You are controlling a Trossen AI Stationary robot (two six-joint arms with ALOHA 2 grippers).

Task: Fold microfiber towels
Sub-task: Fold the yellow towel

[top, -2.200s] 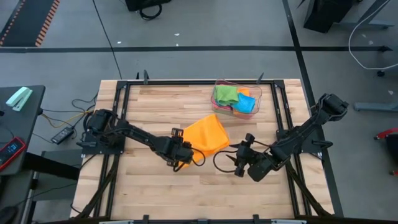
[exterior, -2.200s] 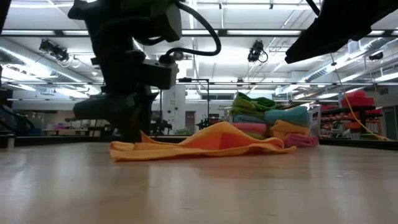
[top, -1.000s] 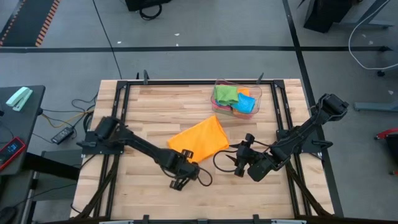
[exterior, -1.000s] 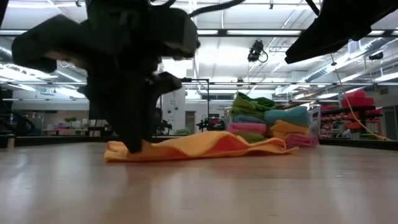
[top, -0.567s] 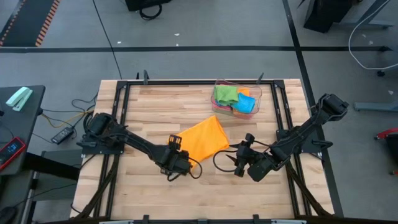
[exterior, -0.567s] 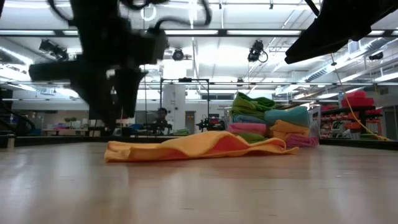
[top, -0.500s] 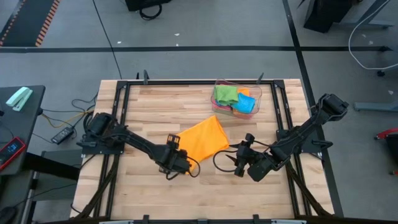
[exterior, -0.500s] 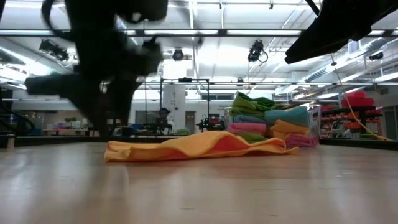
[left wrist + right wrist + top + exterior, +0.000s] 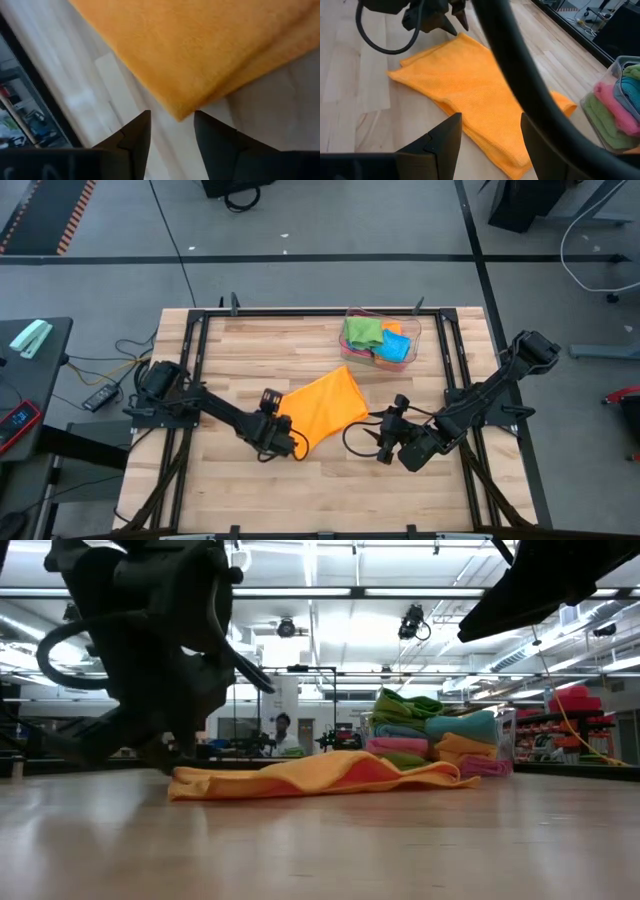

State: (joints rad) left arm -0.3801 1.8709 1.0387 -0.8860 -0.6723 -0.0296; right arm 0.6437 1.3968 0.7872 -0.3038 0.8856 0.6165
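Left gripper point(image 9: 276, 416): low over the worktop point(image 9: 240, 480), right at the left corner of the orange towel point(image 9: 322, 406). In its own wrist view the two dark fingers point(image 9: 135, 135) stand apart with the towel's corner point(image 9: 190, 60) showing just beyond the gap; nothing is between the jaws, and they hold nothing.

Right gripper point(image 9: 385, 442): waits above the worktop just right of the orange towel, pointing toward it. Its jaws are parted (wide gap in its own wrist view, with the towel point(image 9: 470, 95) seen past the fingers point(image 9: 442, 140)) and hold nothing.

Orange towel: lies near the middle of the worktop, between the two grippers, folded over into a rough slanted four-sided shape. A doubled edge shows along its near side in the right wrist view. From the low view it lies nearly flat point(image 9: 310, 775), slightly humped in the middle, with the left gripper point(image 9: 165, 745) at its left end.

Cable: a dark cable point(image 9: 520, 85) from the right arm crosses in front of the towel in the right wrist view.

Tray: a clear plastic tray point(image 9: 350, 315) sits farther back, toward the right rear of the worktop, just behind the orange towel's far corner, with only a small gap.

Other towels: folded ones stacked in the tray, green point(image 9: 362, 332), blue point(image 9: 396, 347) and pink point(image 9: 358, 353), with a bit of orange at the back; in the low view the stack point(image 9: 430, 735) rises behind the orange towel.

Beyond: a person point(image 9: 283, 735) shows far off in the room behind the worktop (small, detail unclear).
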